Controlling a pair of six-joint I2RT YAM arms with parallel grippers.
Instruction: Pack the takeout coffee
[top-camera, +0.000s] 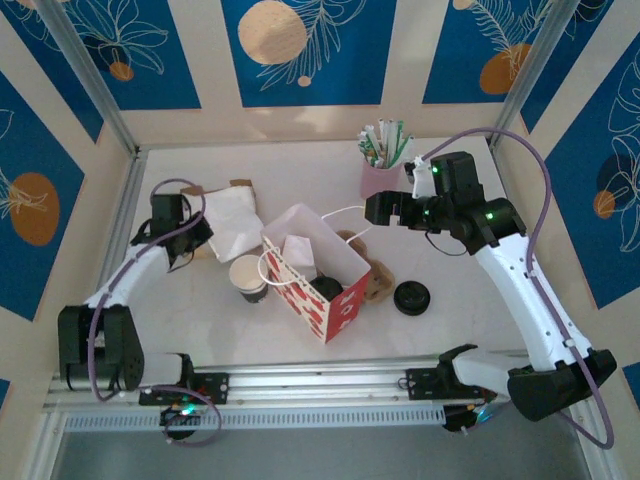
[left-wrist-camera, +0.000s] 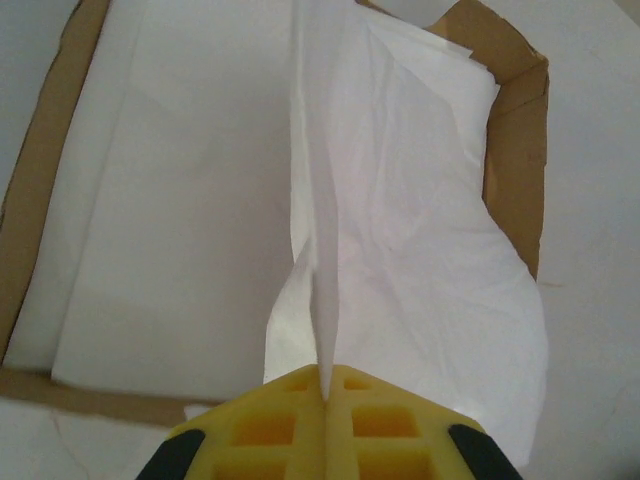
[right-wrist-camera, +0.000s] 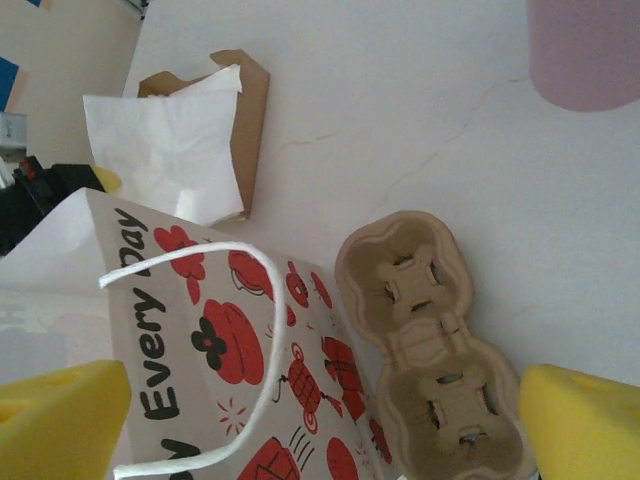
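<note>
Bag: white paper gift bag printed with red flowers and the words "Every Day", standing open-mouthed at mid-table with its white cord handles up; every place below is given from it.
Takeout coffee: small off-white paper cup with a rolled rim, upright on the table just beside the bag's left wall, outside the bag; neither gripper holds it.
Left gripper: left gripper sits left of the bag and beyond the cup, its yellow pads pressed together on a thin white paper napkin, which rises as a pinched fold from the stack.
Napkin stack: white sheets lie in a flat brown cardboard tray, left of the bag on its far side.
Right gripper: right gripper hangs over the bag's far right, yellow fingers spread wide with nothing between them.
Carrier: moulded brown pulp cup carrier lies flat just beside the bag's right wall.
Lid: round black plastic lid rests right of the bag, past the carrier.
Straws: pink cup of wrapped straws stands beyond the bag, far right.
</note>
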